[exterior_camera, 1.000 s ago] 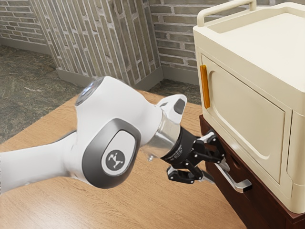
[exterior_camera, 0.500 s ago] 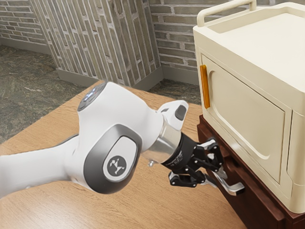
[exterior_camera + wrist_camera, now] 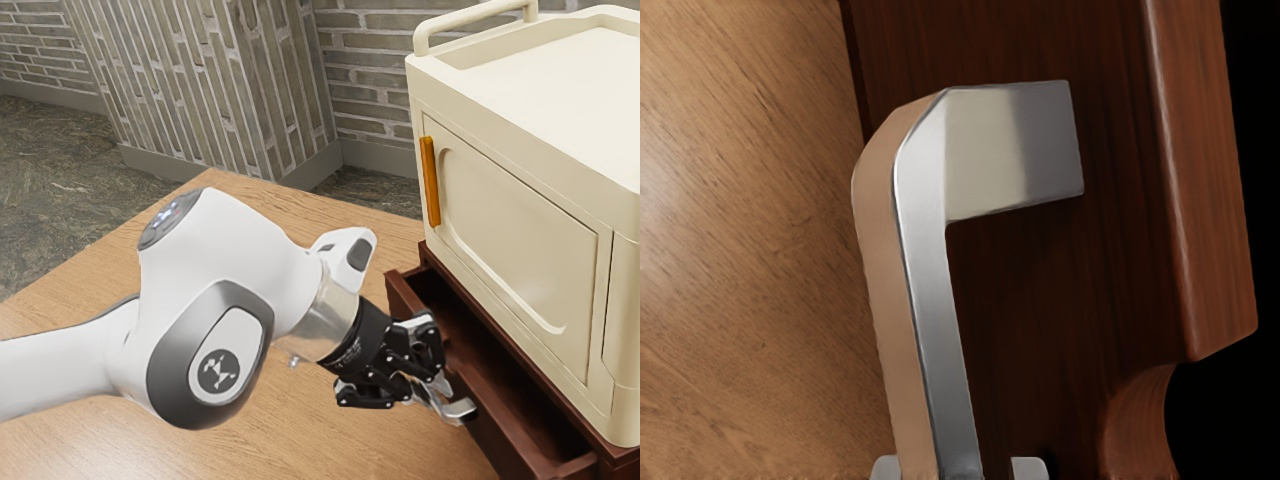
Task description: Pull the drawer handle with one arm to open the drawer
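In the exterior view, the drawer (image 3: 500,432) was seen partly open, its inside laid bare between its front and the dark base (image 3: 620,462) under the cream cabinet (image 3: 520,240). The drawer handle (image 3: 461,410) was placed on the outer face of that front, out over the wooden table (image 3: 300,440), and was met there by the gripper (image 3: 440,393). The step in hand was judged to be the pull itself. By the next move, a straight draw back toward the arm (image 3: 215,300) was called for, with the grip kept firm and the line held level so that the drawer would not be twisted in its opening. Ample room for this was offered by the bare tabletop on the arm's side. The cabinet's lower edge was left well apart from the gripper, and the orange handle (image 3: 430,180) was set higher, out of the way.

In the wrist view, the handle's bar was seen running between the two fingers (image 3: 886,468), and it was judged to be pinched by them, though contact at the finger nearer the drawer front could not be fully made out. Between bar and front an open space was shown. A slip along the smooth metal was thought the likeliest fault, should the pull be hurried or slanted.
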